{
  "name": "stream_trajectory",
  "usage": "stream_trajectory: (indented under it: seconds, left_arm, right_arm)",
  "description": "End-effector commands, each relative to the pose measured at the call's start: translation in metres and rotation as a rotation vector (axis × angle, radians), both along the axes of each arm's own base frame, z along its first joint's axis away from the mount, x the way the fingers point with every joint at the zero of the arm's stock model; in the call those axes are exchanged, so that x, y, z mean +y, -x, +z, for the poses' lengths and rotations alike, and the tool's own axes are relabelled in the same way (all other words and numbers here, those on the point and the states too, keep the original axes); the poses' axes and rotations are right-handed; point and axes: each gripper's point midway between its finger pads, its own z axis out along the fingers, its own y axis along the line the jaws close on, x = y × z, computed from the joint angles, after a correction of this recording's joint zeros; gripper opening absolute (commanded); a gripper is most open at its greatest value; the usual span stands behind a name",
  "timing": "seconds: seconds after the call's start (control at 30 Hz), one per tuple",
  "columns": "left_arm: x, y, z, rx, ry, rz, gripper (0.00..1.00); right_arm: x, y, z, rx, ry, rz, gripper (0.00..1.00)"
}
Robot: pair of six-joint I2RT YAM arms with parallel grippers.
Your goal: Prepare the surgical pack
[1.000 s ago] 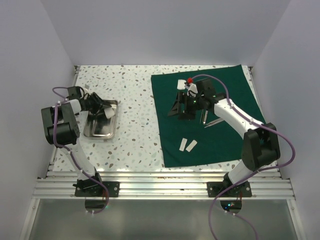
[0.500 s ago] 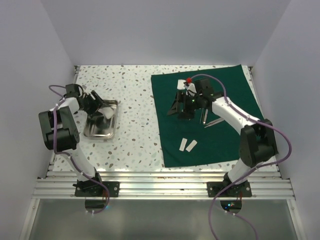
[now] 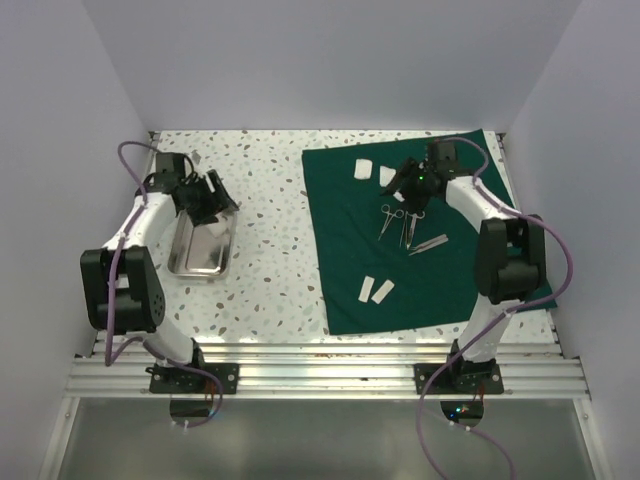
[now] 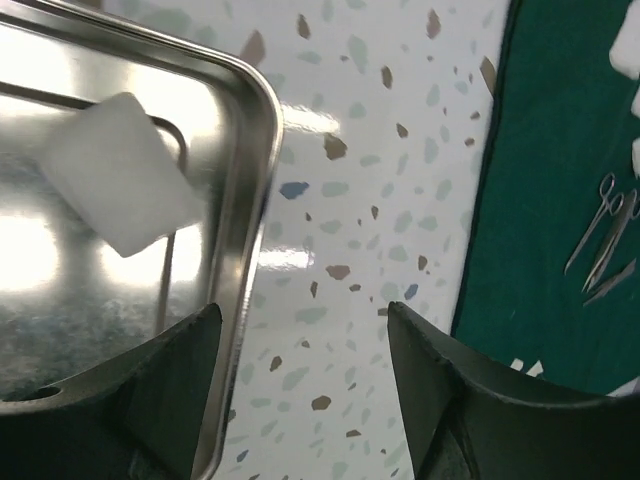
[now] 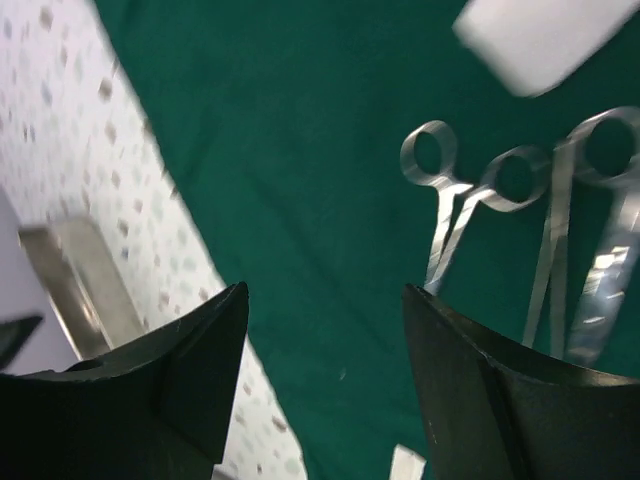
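Note:
The dark green drape lies on the right of the table. On it lie two steel scissor-like instruments, tweezers, three gauze pieces at the back and two gauze pieces near the front. The steel tray sits at the left. In the left wrist view one gauze piece lies in the tray. My left gripper is open and empty above the tray's right rim. My right gripper is open and empty above the drape, beside the scissors.
White walls close the speckled table on three sides. A metal rail runs along the near edge. The drape's left edge runs about a hand's width right of the tray. The right wrist view shows the tray far off to the left.
My left gripper has opened and drawn back from the tray, leaving the gauze piece lying in it. My right arm has pulled back toward the far right, uncovering the instruments and gauze.

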Motion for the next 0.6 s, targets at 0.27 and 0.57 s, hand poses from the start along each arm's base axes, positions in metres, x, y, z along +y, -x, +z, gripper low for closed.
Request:
stream_trajectory:
  seconds: [0.27,0.57]
  left_arm:
    - [-0.067,0.025,0.02,-0.106,0.09,-0.257,0.59]
    - [-0.067,0.032,0.015,-0.072,0.091,-0.264,0.56]
  right_arm:
    - [-0.105,-0.073,-0.035,-0.061,0.063,-0.2,0.55]
    - [-0.109,-0.095,-0.067,-0.072,0.002,-0.205,0.5]
